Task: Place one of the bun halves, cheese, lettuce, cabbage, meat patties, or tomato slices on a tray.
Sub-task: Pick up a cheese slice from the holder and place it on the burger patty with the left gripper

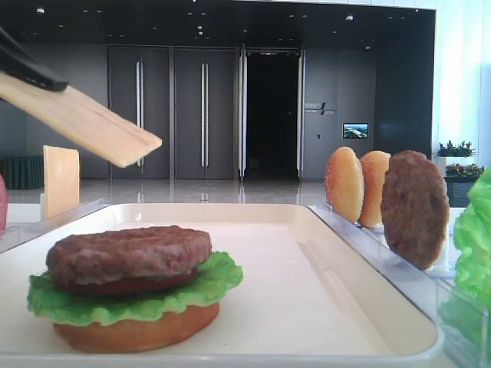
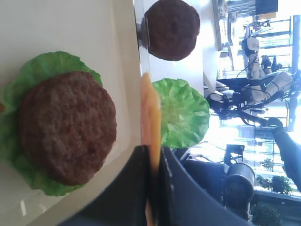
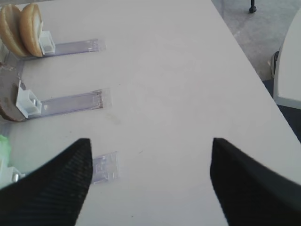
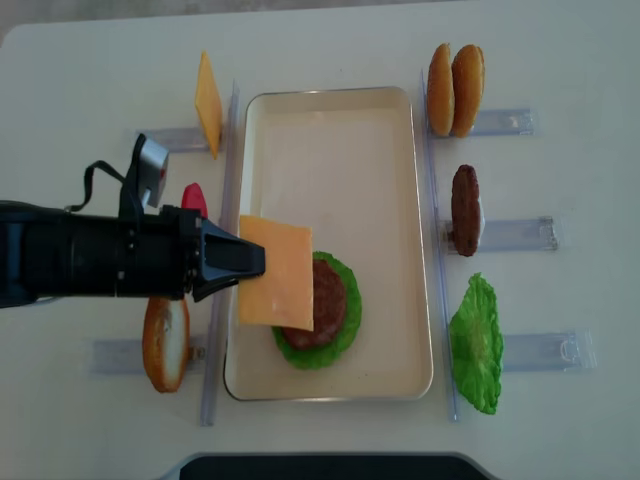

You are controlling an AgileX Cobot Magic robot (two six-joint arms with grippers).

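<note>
We see the left hand closed on a cheese slice, gripping it by one edge. In the overhead view the slice hangs above the tray, covering the 9 o'clock part of the stack below without visibly touching it. The low front view shows the slice tilted, its free end lower, well above the stack.

On the tray the stack reads, bottom to top: bun half, lettuce leaf, a thin red layer, meat patty. It sits toward the 6 o'clock end of the tray in the overhead view.

The right hand is open, its two dark fingers wide apart over the bare counter; it holds nothing.

Beyond the tray's 3 o'clock rim, upright in clear holders: two bun halves, one patty, one lettuce leaf. Beyond the 9 o'clock rim: a second cheese slice, a red slice partly hidden by the arm, and one bun half.
</note>
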